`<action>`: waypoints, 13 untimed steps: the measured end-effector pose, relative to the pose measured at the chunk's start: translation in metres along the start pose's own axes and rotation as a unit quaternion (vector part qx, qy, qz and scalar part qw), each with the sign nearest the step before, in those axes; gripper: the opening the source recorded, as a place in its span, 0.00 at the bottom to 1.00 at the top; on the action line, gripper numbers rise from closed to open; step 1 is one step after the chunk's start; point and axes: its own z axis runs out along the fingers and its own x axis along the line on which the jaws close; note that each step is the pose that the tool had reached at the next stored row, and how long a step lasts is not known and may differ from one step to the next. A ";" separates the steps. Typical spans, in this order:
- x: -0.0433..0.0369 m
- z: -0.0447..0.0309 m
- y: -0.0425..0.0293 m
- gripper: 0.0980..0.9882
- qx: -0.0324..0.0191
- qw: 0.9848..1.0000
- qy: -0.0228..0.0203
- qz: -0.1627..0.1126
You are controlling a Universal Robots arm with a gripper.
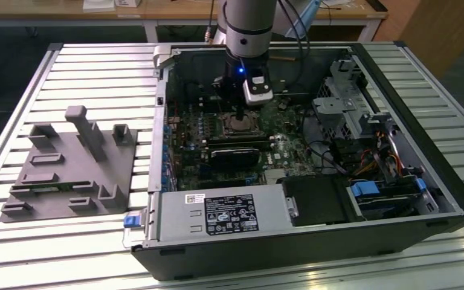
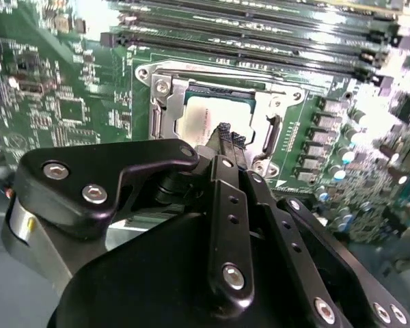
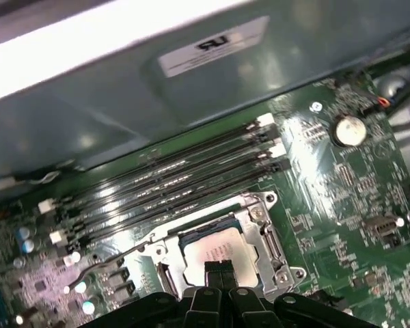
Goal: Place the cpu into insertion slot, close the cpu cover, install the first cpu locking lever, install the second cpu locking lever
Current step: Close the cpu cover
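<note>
Now hand (image 3: 219, 268) pinched closed, over cpu (image 3: 215, 244)

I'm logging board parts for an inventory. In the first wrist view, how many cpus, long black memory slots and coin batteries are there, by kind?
cpu: 1
memory slots: 4
coin battery: 1
Total: 6
</note>
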 end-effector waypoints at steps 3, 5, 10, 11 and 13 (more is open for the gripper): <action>0.0000 0.0003 0.0000 0.02 0.000 1.000 0.001 -0.027; 0.0000 0.0005 0.0000 0.02 0.000 0.999 0.001 -0.045; 0.0000 0.0014 0.0000 0.02 0.000 0.996 0.002 -0.094; 0.0000 0.0016 0.0000 0.02 0.000 0.995 0.002 -0.103; 0.0000 0.0019 0.0000 0.02 0.000 0.993 0.002 -0.121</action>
